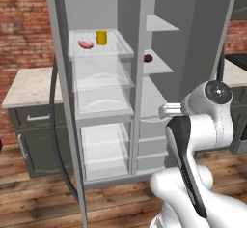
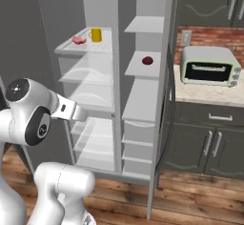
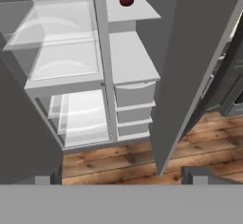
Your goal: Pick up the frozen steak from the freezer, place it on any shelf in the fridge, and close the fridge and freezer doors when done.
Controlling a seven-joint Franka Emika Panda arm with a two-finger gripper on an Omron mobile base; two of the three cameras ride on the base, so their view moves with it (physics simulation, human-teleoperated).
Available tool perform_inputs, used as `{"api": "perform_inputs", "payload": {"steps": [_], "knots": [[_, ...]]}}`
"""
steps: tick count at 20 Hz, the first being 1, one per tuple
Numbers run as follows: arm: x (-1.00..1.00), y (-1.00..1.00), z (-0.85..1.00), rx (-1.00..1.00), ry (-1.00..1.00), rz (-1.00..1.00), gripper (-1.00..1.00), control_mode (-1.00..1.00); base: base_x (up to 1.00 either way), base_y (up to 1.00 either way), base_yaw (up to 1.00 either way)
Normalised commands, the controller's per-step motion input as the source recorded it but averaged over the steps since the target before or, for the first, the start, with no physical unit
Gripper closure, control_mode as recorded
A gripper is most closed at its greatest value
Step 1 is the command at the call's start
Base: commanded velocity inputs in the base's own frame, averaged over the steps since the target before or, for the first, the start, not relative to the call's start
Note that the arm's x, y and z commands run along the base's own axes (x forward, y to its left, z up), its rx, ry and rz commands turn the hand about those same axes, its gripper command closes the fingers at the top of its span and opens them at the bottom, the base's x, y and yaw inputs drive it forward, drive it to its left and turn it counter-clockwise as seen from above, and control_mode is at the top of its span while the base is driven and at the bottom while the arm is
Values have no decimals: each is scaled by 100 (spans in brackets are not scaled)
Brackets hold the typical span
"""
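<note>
The frozen steak lies on the top clear shelf of the fridge, beside a yellow cup. The freezer holds a small dark red round item on a grey shelf. Both doors stand open: the fridge door at the left, the freezer door at the right. My gripper is open and holds nothing. It hangs back from the unit, facing its lower shelves and drawers.
A toaster oven sits on the counter right of the unit, over dark cabinets. Another pale counter with cabinets stands to the left. Wooden floor runs in front of the unit.
</note>
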Motion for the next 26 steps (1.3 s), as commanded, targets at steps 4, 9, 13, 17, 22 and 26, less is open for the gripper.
{"api": "perform_inputs", "payload": {"steps": [4,9,13,17,22,26], "knots": [[0,0,0,0,0,0,-100,100,-34,0,0],[-35,0,0,0,0,0,-100,-100,0,0,0],[-56,4,0,0,-1,4,-100,-100,0,0,0],[-99,65,8,0,-18,20,-100,-100,0,0,0],[-97,100,6,0,-20,20,-100,-100,0,0,0],[-82,100,0,0,-21,11,-100,-100,0,0,0]]}}
